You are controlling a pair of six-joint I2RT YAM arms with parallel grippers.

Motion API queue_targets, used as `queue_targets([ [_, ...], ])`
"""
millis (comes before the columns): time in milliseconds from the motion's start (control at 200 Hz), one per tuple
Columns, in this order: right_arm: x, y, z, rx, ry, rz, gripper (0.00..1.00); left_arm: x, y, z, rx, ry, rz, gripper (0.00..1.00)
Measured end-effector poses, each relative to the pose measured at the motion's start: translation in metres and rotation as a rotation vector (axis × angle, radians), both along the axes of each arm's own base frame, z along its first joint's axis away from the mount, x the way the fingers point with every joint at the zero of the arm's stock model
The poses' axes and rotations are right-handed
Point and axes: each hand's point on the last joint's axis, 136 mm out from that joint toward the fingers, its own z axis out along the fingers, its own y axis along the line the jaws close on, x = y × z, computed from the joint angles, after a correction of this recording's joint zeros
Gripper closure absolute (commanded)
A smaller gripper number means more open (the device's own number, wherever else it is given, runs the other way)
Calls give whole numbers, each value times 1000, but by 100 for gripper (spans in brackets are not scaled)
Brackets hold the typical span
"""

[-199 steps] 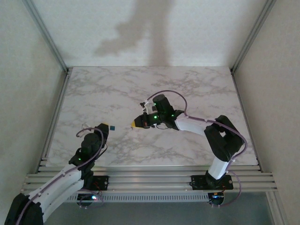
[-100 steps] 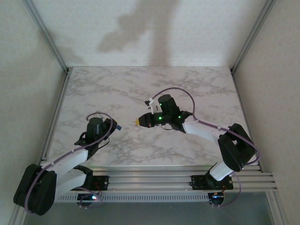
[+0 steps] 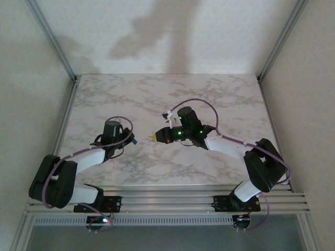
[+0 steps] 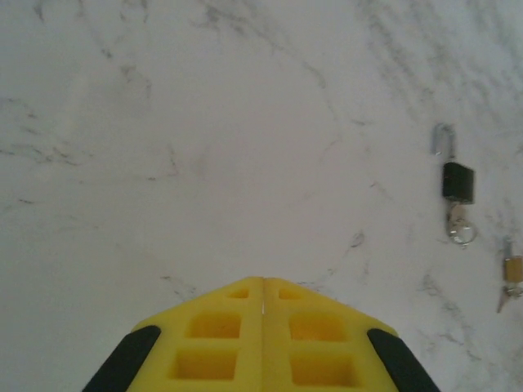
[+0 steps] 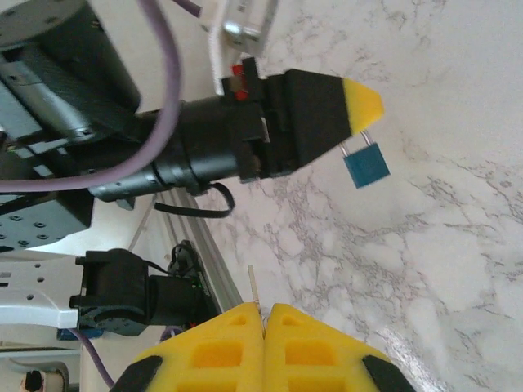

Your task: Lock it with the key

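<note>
In the right wrist view a small blue padlock (image 5: 366,164) hangs by its shackle from the yellow tip of my left gripper (image 5: 368,104), which is shut on it. From above, that left gripper (image 3: 132,140) hovers over the marble left of centre, the padlock (image 3: 135,140) at its tip. My right gripper (image 5: 265,309) is shut on a thin key (image 5: 254,286) whose blade sticks out between the yellow fingers. From above, the right gripper (image 3: 153,137) points left at the padlock, a short gap apart. In the left wrist view the left gripper (image 4: 263,280) has its fingers pressed together.
In the left wrist view, a black padlock (image 4: 458,181) with a key in it lies on the marble at the right, and a small brass padlock with a key (image 4: 512,273) in it lies beside it. Aluminium rails (image 3: 167,196) run along the table's near edge.
The left arm has swung out from its base and carried the blue padlock a little to the right, towards the right gripper. The right gripper has held nearly still with the key.
</note>
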Motion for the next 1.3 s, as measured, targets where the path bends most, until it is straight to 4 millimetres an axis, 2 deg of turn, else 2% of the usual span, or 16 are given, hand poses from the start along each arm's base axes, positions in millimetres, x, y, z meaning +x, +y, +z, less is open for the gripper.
queue_targets([
  [110,-1,0,3,10,-6,6,100,1,-2,-11,13,31,-17,100],
  [465,-3,0,6,25,-16,12,100,8,-8,-26,34,60,-61,100],
  [611,-2,0,6,25,-16,12,100,11,-10,-25,33,50,-77,100],
  [921,-2,0,6,25,-16,12,100,12,-10,-27,51,48,-94,80],
  [1146,-2,0,6,26,-15,12,100,13,-10,-27,57,46,-99,72],
  [1301,-2,0,6,25,-13,10,100,13,-10,-27,60,45,-99,63],
])
